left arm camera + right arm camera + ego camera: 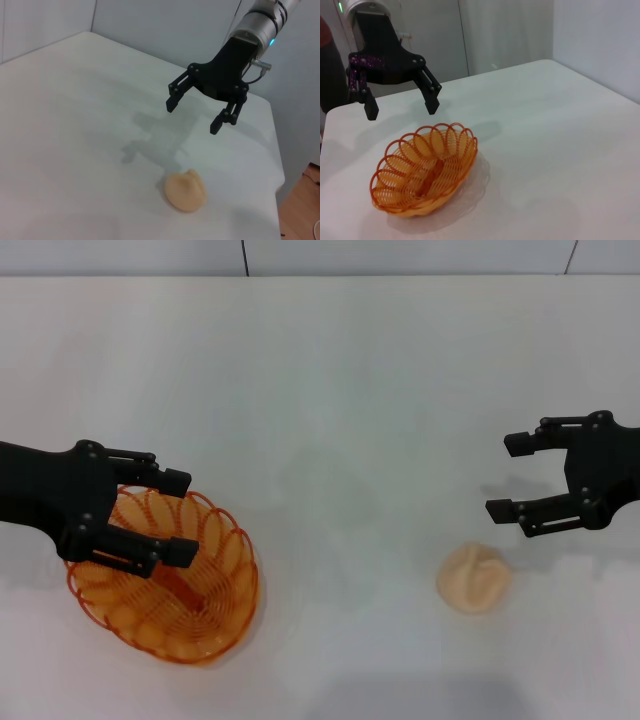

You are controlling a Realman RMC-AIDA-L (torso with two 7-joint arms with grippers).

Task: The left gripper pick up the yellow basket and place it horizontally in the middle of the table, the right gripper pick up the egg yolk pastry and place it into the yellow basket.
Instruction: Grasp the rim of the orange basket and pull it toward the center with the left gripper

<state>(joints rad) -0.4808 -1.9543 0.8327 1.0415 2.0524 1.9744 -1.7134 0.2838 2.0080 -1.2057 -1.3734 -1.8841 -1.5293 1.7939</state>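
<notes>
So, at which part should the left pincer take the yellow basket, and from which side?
Probably the scalloped rim of the yellow basket, taken from above. The left pincer hangs open over its far end. The looped wall is thin and stands up, so one finger can go inside and one outside; the whole body is too wide.

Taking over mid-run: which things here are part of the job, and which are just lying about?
In the job:
- yellow basket, left side of the table
- egg yolk pastry, right side
- left tool, open above the basket
- right tool, open above the pastry

Lying about:
- nothing else visible
</notes>
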